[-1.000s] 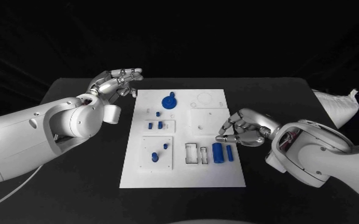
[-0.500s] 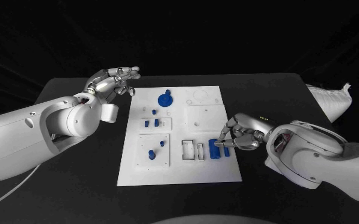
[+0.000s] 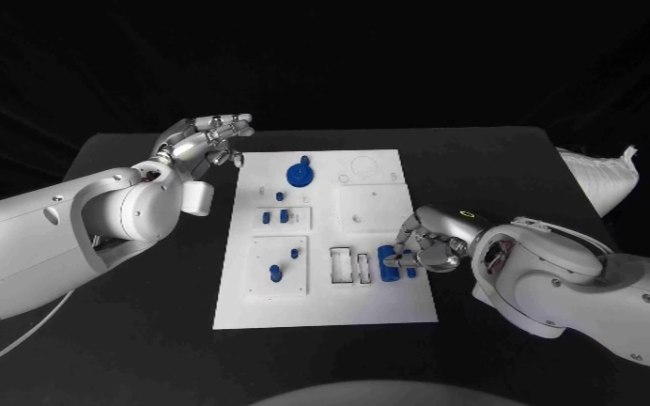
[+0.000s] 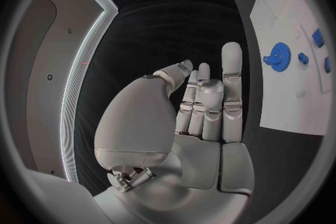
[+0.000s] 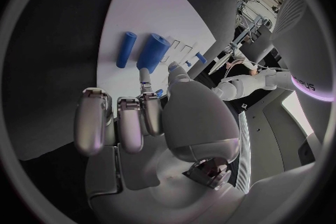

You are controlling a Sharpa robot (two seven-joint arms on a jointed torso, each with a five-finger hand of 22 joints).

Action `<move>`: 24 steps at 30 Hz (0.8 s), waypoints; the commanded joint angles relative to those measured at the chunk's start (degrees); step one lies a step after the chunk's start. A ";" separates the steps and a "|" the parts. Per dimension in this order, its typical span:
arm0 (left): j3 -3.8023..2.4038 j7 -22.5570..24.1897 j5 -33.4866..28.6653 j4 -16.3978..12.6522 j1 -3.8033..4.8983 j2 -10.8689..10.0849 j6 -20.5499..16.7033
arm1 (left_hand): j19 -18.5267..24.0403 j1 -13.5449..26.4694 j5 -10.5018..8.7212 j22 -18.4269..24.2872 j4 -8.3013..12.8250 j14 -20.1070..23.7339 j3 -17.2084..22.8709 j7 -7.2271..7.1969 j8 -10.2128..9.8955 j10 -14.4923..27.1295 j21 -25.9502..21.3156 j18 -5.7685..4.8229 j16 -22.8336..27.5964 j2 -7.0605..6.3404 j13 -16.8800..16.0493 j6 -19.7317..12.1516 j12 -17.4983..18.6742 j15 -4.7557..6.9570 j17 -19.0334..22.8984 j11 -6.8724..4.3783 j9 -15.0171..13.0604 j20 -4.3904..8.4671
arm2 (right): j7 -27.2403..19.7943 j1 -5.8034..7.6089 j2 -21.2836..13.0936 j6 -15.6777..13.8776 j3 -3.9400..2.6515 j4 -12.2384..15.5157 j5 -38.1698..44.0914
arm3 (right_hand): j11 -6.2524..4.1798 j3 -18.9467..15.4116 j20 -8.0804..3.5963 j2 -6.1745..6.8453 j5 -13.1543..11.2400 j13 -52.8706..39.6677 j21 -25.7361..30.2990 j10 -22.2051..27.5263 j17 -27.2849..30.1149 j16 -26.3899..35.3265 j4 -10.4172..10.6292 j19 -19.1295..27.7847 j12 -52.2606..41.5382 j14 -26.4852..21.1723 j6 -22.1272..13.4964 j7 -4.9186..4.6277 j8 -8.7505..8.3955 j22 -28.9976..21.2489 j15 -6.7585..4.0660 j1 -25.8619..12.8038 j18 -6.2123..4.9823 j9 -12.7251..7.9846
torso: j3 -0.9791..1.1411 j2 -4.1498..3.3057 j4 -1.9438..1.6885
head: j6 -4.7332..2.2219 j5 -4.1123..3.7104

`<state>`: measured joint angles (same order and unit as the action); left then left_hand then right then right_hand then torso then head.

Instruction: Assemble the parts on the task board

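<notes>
The left hand (image 3: 203, 148) hovers over the tabletop (image 3: 122, 331) at about ten o'clock from the task board (image 3: 325, 307), just off its far-left corner, released: in its wrist view one finger is bent forward and the others (image 4: 231, 75) stand close together, with nothing between them.

On the board, moving rightward, a blue peg (image 3: 275, 274) stands in the near-left block at about seven o'clock, two short blue pins (image 3: 276, 217) sit above it in the mid-left block, and a blue gear (image 3: 301, 175) lies toward twelve o'clock. Near the centre are two open white slots (image 3: 352, 265).

At four o'clock, the large blue cylinder (image 3: 389, 261) and the thin blue cylinder (image 3: 411, 272) lie side by side on the board. The right hand (image 3: 431, 242) is right over them, fingers curled down; a fingertip (image 5: 145, 77) appears to touch the end of the large one, but whether anything is actually pinched I cannot tell.

By my reckoning these are light, rigid plastic pieces with smooth, round sides, so they will likely roll and slip under a sideways nudge. The large cylinder looks best taken across its middle, thumb opposing finger, with firm but modest pressure.
</notes>
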<state>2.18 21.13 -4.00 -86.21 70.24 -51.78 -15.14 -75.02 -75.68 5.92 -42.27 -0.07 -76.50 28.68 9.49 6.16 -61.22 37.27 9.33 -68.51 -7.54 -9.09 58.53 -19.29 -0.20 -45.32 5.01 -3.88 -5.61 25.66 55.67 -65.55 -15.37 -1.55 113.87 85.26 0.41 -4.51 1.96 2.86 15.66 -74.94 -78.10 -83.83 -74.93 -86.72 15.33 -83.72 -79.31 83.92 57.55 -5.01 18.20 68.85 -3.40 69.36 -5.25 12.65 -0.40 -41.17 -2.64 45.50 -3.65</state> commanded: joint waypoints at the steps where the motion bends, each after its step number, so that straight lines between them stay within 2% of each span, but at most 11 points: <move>1: -0.02 0.21 0.23 -0.22 0.01 -0.08 1.12 | 0.24 -0.16 0.23 0.02 0.26 0.55 -0.11 -0.10 0.30 0.36 -0.07 0.73 0.05 0.51 -0.09 -0.33 -0.22 0.00 0.08 0.13 0.00 -0.11 | 1.34 -0.21 0.41 1.94 0.00 -0.39 3.72 | -0.06 -0.46 -0.01 -0.40 0.33 -3.21 -0.20 0.39 -9.51 -0.22 0.19 -0.54 0.18 5.06 -0.29 0.05 0.37 0.02 -0.40 0.12 1.19 0.18 | 0.02 0.00 0.00 | 0.13 -0.03; 14: -0.02 0.13 0.23 -0.35 0.01 -0.25 1.25 | 0.26 -0.08 0.22 0.04 0.24 0.58 -0.15 -0.11 0.34 0.42 -0.10 0.73 0.08 0.50 -0.13 -0.32 -0.35 0.00 0.18 0.12 -0.01 -0.12 | 2.41 -1.03 3.10 2.62 0.00 -2.13 6.35 | -0.09 -1.33 -0.01 -0.75 0.13 -2.96 -0.09 0.67 -9.34 -0.12 1.03 -0.39 0.68 5.00 -0.57 0.10 0.97 -0.14 -0.42 -0.33 1.14 0.78 | 0.02 -0.03 -0.07 | 0.35 0.17; 24: -0.02 0.04 0.23 -0.42 0.01 -0.36 1.31 | 0.26 -0.08 0.22 0.04 0.24 0.58 -0.15 -0.11 0.34 0.42 -0.10 0.73 0.08 0.50 -0.13 -0.32 -0.35 0.00 0.18 0.12 -0.01 -0.12 | 3.44 -1.74 5.26 2.93 -0.01 -3.51 6.63 | -0.13 -2.36 -0.02 -1.04 -0.77 -3.04 -0.03 0.73 -9.30 -0.09 1.24 -0.30 0.89 4.97 -0.89 0.15 1.52 -0.20 -0.44 -1.00 1.12 1.36 | -0.06 0.00 -0.01 | 0.49 0.29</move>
<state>2.18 21.01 -3.99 -86.43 70.24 -52.10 -15.01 -75.02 -75.69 5.92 -42.27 -0.07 -76.50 28.68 9.49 6.16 -61.22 37.27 9.33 -68.51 -7.54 -9.16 58.53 -19.29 -0.20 -45.20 5.01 -3.88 -5.61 27.95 54.08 -60.46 -13.61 -1.58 110.52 90.65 0.42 -6.48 1.96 2.11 15.20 -74.93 -78.09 -83.42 -74.91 -86.70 16.52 -83.71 -78.62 83.92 57.09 -4.91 19.51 68.69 -3.39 68.61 -5.25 13.94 -0.41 -41.17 -2.66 45.94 -3.39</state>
